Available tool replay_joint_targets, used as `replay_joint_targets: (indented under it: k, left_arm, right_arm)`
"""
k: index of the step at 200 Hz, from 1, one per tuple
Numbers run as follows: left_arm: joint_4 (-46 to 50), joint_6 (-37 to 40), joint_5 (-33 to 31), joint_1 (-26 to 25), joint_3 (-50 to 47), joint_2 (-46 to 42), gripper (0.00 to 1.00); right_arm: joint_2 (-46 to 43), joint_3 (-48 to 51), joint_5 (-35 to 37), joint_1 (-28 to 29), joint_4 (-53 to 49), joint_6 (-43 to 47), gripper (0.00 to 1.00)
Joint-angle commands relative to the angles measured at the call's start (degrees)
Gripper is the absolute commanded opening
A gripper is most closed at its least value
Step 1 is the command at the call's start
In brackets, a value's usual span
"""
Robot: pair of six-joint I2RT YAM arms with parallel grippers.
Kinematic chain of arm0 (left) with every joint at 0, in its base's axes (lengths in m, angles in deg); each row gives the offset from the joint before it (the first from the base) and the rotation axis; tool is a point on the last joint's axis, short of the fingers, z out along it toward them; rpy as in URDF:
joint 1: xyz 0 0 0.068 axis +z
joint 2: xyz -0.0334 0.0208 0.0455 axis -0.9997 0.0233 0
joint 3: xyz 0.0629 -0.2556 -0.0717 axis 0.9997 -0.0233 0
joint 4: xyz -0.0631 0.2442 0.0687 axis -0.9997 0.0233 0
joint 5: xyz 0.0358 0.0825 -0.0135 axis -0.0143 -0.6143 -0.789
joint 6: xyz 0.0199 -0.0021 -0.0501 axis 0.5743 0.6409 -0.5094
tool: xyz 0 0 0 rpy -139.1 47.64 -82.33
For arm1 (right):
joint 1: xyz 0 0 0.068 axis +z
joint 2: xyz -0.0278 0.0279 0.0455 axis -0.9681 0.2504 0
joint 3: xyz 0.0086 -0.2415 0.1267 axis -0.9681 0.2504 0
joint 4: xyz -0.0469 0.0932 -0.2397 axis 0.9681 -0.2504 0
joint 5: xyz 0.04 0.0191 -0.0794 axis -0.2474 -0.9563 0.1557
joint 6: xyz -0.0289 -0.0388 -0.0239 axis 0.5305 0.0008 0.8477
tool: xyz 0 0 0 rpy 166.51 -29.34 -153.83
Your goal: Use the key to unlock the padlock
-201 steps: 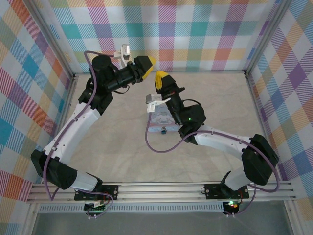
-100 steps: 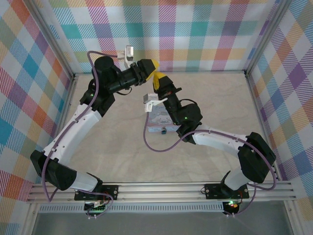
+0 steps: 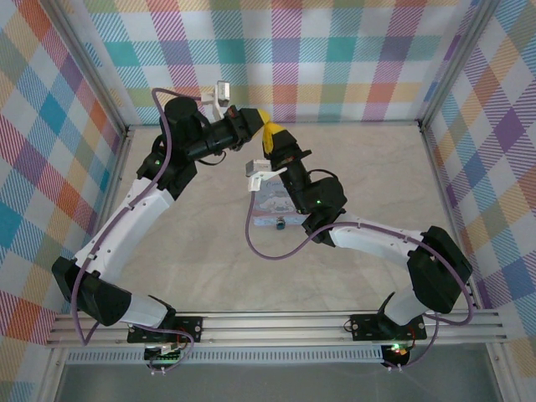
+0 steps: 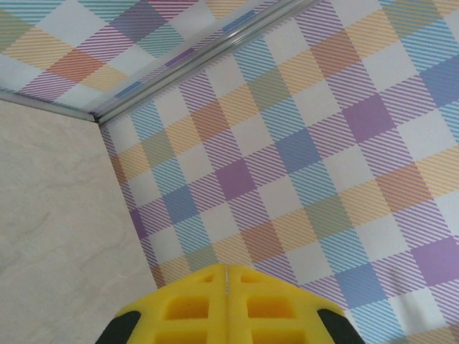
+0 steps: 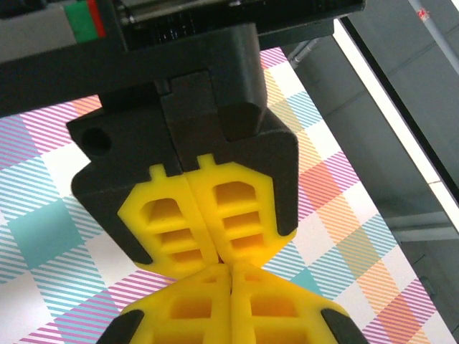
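Both shut, the left tool (image 3: 260, 115) and right tool (image 3: 272, 134) are touching tip to tip above the tabletop (image 3: 377, 167) (any key between them, I cannot tell), so keeping them aligned is probably mattering most before reaching the padlock (image 3: 280, 223) at the front of the tin (image 3: 268, 203).

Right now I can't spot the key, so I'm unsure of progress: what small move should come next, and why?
Probably ease the right gripper open a little. It and the left gripper are both shut, tip against tip, raised away from the tin, whose padlock is untouched. Whether anything is pinched between them is hidden.
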Motion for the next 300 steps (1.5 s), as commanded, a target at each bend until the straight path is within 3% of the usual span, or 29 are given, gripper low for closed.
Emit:
replay_joint_targets:
  k: [1, 13, 45, 71, 100, 130, 134, 149, 162, 188, 217, 247, 300]
  left_arm:
    - [-0.2, 1.0, -0.6, -0.5, 2.1, -1.7, 0.10]
    - [0.1, 1.3, -1.1, -0.4, 2.2, -1.8, 0.23]
    - [0.0, 1.4, -2.2, -0.3, 2.1, -2.1, 0.24]
    - [-0.3, 1.1, -2.1, -0.2, 2.0, -2.0, 0.17]
    - [-0.1, 1.0, -1.8, -0.2, 2.0, -1.6, 0.00]
    - [0.4, 1.6, -2.5, -0.2, 1.8, -1.9, 0.00]
    - [0.4, 1.8, -2.5, -0.2, 1.8, -2.0, 0.00]
    - [1.2, 2.9, -3.0, -0.1, 1.8, -2.3, 0.00]
    - [2.6, 4.7, -4.0, 0.0, 1.4, -2.7, 0.00]
    - [5.6, 8.1, -5.7, 0.7, 0.6, -3.2, 0.00]
    - [7.0, 11.8, -7.9, 0.9, -1.1, -3.6, 0.00]
    - [6.3, 13.3, -7.8, 0.8, -4.5, -3.9, 0.00]
    - [2.0, 14.5, -6.6, -2.3, -9.8, -4.0, 0.00]
  right_arm:
    - [0.4, 0.1, 0.7, 0.3, 1.7, 0.8, 0.00]
    - [0.5, 0.3, 0.7, 0.4, 2.0, 1.1, 0.00]
    - [0.4, 0.8, 0.6, 0.4, 2.2, 1.4, 0.00]
    - [0.3, 1.0, 0.6, 0.3, 2.3, 1.5, 0.00]
    - [0.2, 1.4, 0.5, 0.3, 2.4, 1.5, 0.00]
    - [0.1, 2.0, 0.5, 0.3, 2.6, 1.3, 0.00]
    - [0.0, 2.1, 0.7, 0.3, 2.3, 1.0, 0.04]
    - [-0.9, 2.8, 1.8, 0.3, 1.0, -1.3, 0.34]
    - [-2.3, 3.7, 3.9, 0.3, -0.3, -5.0, 0.44]
    - [-8.6, 6.0, 8.9, 0.1, -13.0, -20.5, 0.46]
    - [-17.0, 3.5, 7.9, -2.6, -44.1, -50.6, 0.47]
    - [-23.6, 1.1, -8.7, -8.9, -64.8, -77.8, 0.50]
    - [-28.2, 5.9, -38.2, -18.6, -64.5, -108.3, 0.52]
